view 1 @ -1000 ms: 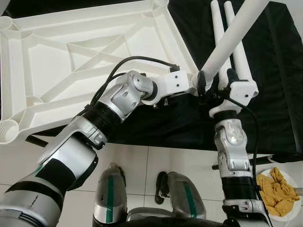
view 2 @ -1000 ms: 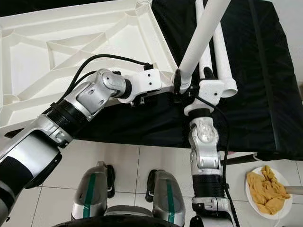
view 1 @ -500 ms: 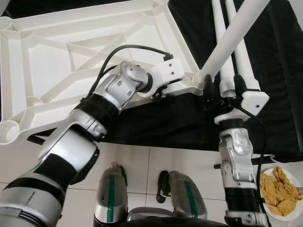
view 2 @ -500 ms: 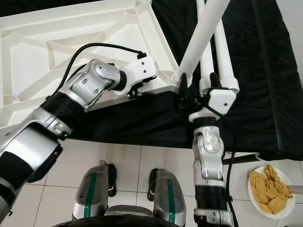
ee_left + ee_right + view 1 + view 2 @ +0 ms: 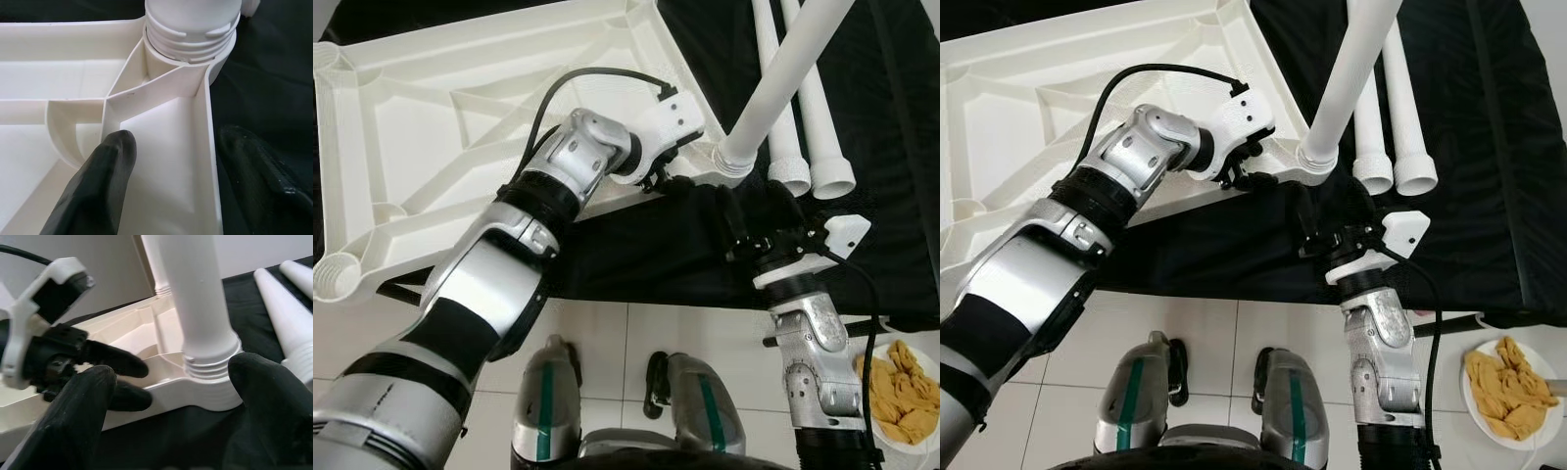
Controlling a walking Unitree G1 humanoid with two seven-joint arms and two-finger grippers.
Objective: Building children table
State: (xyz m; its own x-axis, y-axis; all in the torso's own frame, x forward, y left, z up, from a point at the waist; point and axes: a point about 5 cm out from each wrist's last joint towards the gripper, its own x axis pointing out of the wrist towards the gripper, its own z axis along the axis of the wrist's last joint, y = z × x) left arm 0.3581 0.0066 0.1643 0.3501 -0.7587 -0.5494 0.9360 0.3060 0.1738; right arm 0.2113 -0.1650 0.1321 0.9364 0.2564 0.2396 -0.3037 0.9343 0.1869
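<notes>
The white plastic tabletop lies upside down on a black-covered surface, ribs up, with one table leg standing in its near corner socket; some thread rings show above the socket, so it is probably not fully seated. Two spare legs lie just beside it on the cloth. The left end effector straddles, without gripping, the tabletop's rim next to that socket, one finger inside, one outside. The right end effector hovers spread open, near the leg's base, touching nothing. To finish well, steady the rim and twist the leg straight down its axis. No writing is legible anywhere.
</notes>
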